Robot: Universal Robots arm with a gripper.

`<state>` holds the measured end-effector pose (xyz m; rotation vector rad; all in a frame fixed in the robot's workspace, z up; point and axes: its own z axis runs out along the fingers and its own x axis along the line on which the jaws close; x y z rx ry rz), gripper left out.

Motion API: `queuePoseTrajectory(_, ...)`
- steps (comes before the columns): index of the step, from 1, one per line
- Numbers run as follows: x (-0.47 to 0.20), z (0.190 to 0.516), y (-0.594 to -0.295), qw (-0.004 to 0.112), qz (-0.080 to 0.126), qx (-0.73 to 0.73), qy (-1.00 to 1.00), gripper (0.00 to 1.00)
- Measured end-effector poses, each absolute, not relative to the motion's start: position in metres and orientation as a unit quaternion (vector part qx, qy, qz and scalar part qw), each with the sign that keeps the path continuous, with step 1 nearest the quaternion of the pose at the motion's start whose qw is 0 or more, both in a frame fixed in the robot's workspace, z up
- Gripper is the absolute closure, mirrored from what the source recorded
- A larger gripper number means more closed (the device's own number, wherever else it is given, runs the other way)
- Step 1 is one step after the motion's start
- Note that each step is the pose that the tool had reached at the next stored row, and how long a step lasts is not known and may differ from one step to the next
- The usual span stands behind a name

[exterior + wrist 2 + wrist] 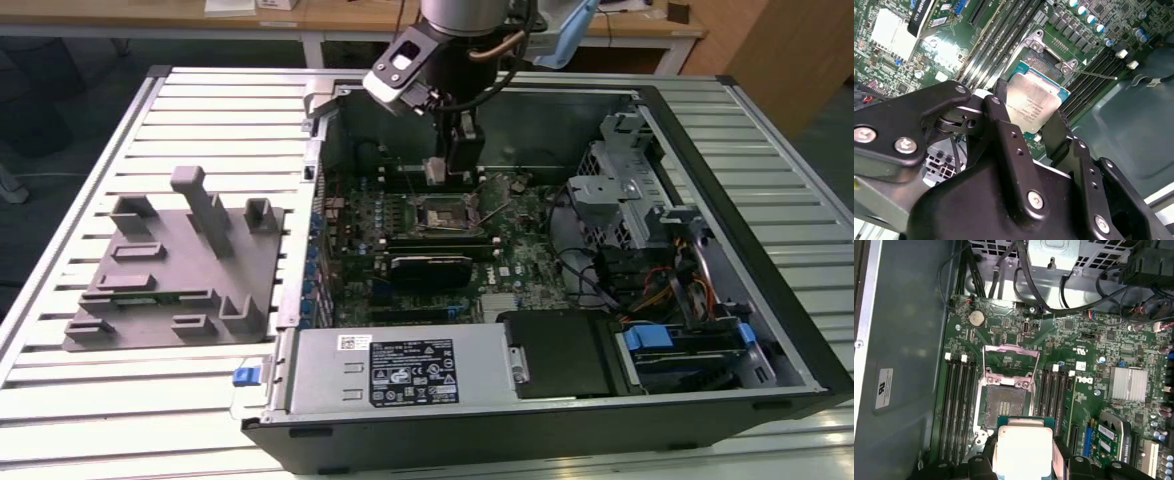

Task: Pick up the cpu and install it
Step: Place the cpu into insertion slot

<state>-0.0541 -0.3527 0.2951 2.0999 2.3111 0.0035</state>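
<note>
Standing nearest on the slatted desk [80, 400] is the open computer case [747, 300], with a grey fixture block [174, 260] beside it on the exterior view's left. Farther in, the green motherboard [1094, 340] lies flat, its socket [1004, 405] bare and the metal frame swung up. Beyond that hangs the pincer [1029, 125], clamped on the cpu [1034, 102] by two opposite edges. The chip is in the air close over the socket's edge, not seated.
</note>
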Motion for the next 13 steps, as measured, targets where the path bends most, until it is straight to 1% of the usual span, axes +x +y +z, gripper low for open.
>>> queuePoseTrajectory(9, -0.053, 0.287, -0.349, 0.01, 0.002, 0.681, 0.732, 0.47)
queuePoseTrajectory(13, -0.053, 0.283, -0.346, 0.013, 0.005, 0.681, 0.732, 0.47)
